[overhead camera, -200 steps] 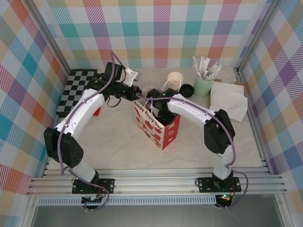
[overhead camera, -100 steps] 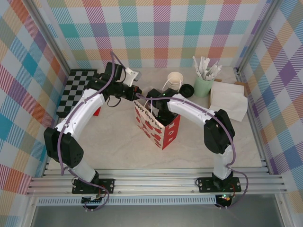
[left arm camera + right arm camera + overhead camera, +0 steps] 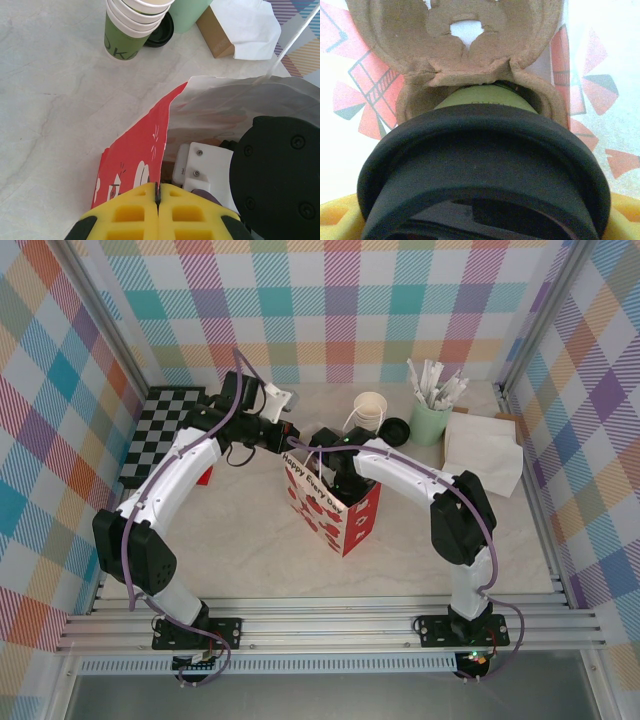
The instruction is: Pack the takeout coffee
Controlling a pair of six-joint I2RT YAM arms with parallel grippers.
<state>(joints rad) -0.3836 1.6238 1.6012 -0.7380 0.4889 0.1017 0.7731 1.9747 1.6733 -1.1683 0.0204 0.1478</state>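
Observation:
The takeout coffee (image 3: 485, 97), green-sided with a black lid (image 3: 485, 145), sits between the yellow fingers (image 3: 335, 216) of my right gripper (image 3: 485, 220), which is shut on it. Its lower end meets a brown pulp cup carrier (image 3: 455, 50) inside the red-and-white gift bag (image 3: 335, 510). My right wrist (image 3: 280, 170) reaches down into the bag's mouth. My left gripper (image 3: 158, 192) is shut on the bag's red rim (image 3: 145, 145) and holds that side up at the bag's far left corner (image 3: 287, 448).
A stack of lidless green cups (image 3: 369, 410) stands behind the bag beside a loose black lid (image 3: 396, 428). The mint tumbler of wrapped sticks (image 3: 430, 420) and white napkins (image 3: 485, 450) are at the back right. A checkered board (image 3: 160, 430) lies at the left.

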